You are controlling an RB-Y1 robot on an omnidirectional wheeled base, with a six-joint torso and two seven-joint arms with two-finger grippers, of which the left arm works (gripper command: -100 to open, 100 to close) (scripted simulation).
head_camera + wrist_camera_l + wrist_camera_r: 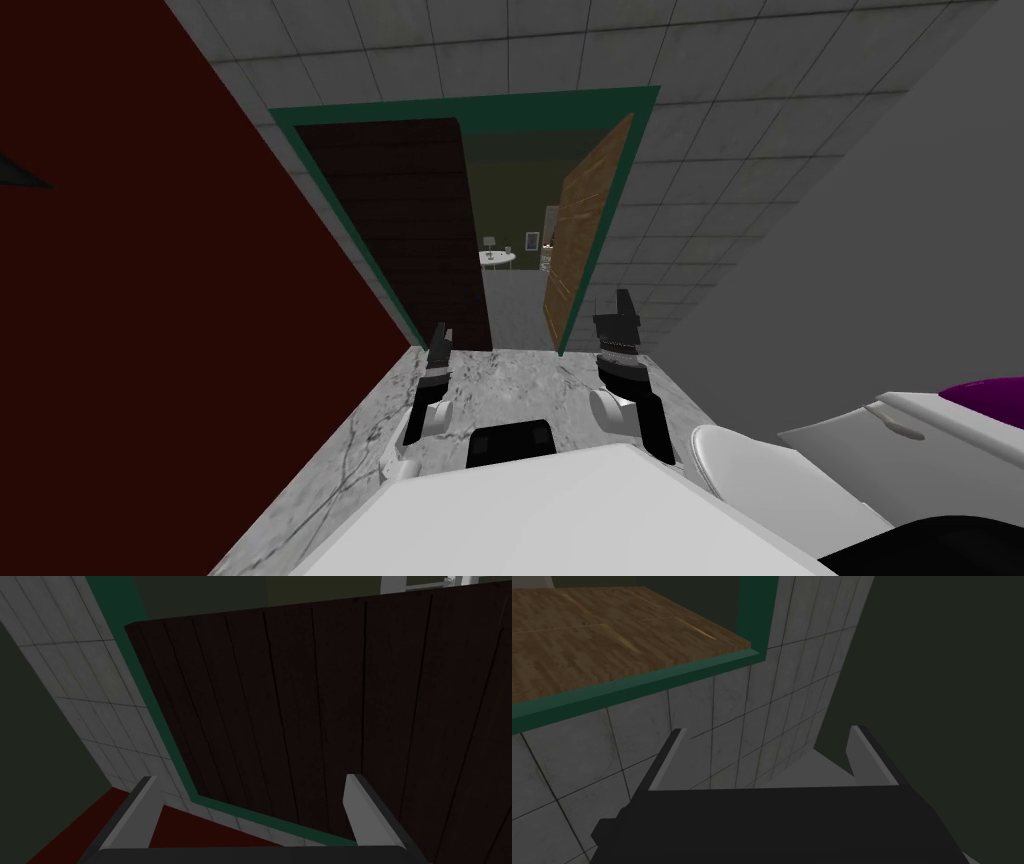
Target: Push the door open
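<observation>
- The dark door leaf (410,230) fills the left half of the green frame (465,100), straight ahead of the robot on the far side of the marble floor (520,380).
- The light brown door leaf (585,235) on the right is swung away into the far room, so there is a gap between the two leaves.
- The left gripper (438,340) is up in front of the dark leaf's lower part. Its fingers (142,811) are spread wide with nothing between them, pointing at the dark planks. Contact with the planks cannot be made out.
- The right gripper (620,320) is raised by the right post of the frame. Its fingers (869,758) are also wide apart and empty, aimed at the grey tiled wall (750,150) just beside the frame.
- Through the gap a small white round table (497,258) stands far off on a grey floor, with a small picture frame (532,239) on the wall behind it.
- A dark red wall (150,260) runs along the left side.
- On the near right is a white toilet (760,470), with something purple (990,390) at the picture's edge.
</observation>
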